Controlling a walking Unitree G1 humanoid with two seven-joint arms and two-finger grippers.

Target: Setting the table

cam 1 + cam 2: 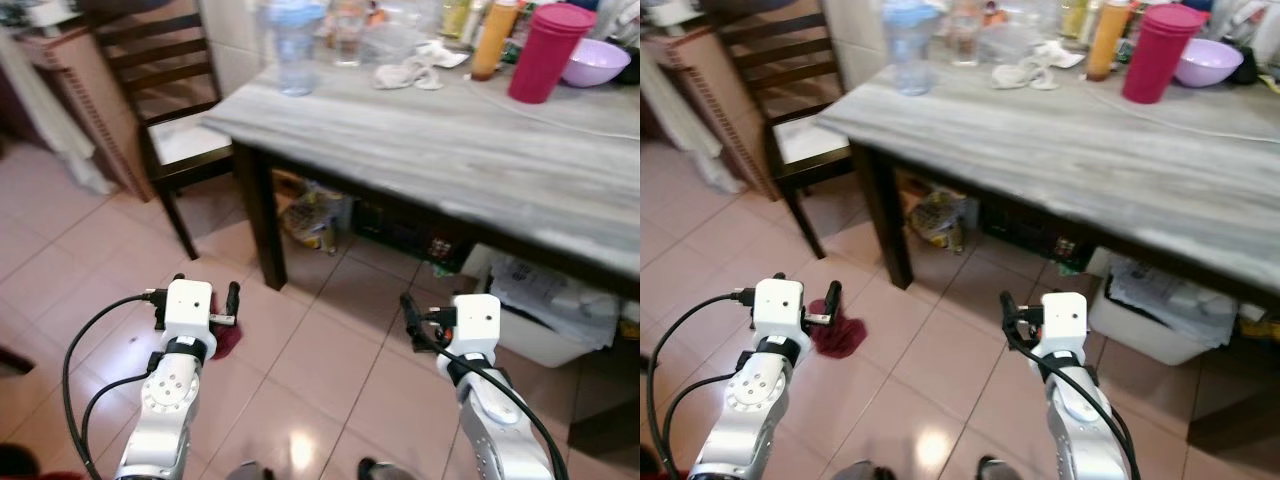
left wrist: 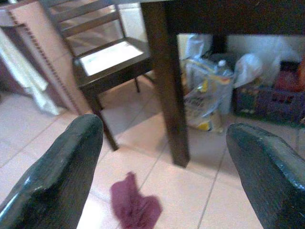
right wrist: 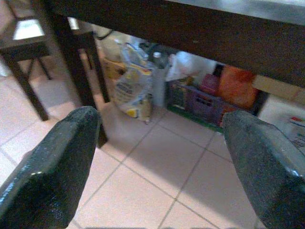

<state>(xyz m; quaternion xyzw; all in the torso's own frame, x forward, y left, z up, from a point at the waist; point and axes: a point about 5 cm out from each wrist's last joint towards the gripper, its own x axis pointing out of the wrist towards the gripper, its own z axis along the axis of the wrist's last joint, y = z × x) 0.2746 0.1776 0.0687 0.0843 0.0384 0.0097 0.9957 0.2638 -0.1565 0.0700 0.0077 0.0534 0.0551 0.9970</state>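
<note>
Desk (image 1: 470,150) with a grey wood-grain top and dark legs stands before us, its near corner toward our left. Along its far side we see a clear blue-tinted jug (image 1: 297,45), a drinking glass (image 1: 348,40), a crumpled white cloth (image 1: 410,72), an orange bottle (image 1: 495,38), a tall pinkish-red tumbler (image 1: 545,52) and, just beside it, a lilac bowl (image 1: 596,62). A thin white cable (image 1: 560,120) trails over the top near the tumbler.

We hold both arms low in front of us, over the pink tiled floor (image 1: 330,370) and short of the desk's edge. Our left tool (image 1: 205,295) has its two black fingers (image 2: 57,176) well apart, holding nothing; below it a small dark red rag (image 2: 135,206) lies on the tiles, near the desk leg (image 2: 167,86). Our right tool (image 3: 157,157) also has its fingers (image 3: 52,162) spread wide with nothing between them, and it points at the space under the desk.

Under the desk we see a yellow printed bag (image 3: 131,88), a clear bottle (image 3: 158,78) behind it and a purple crate (image 3: 198,102) with orange and red packets. A white bin (image 1: 545,310) holding white plastic sits on the floor to the right. A dark wooden chair (image 1: 165,100) with a pale seat stands at the desk's left end.
</note>
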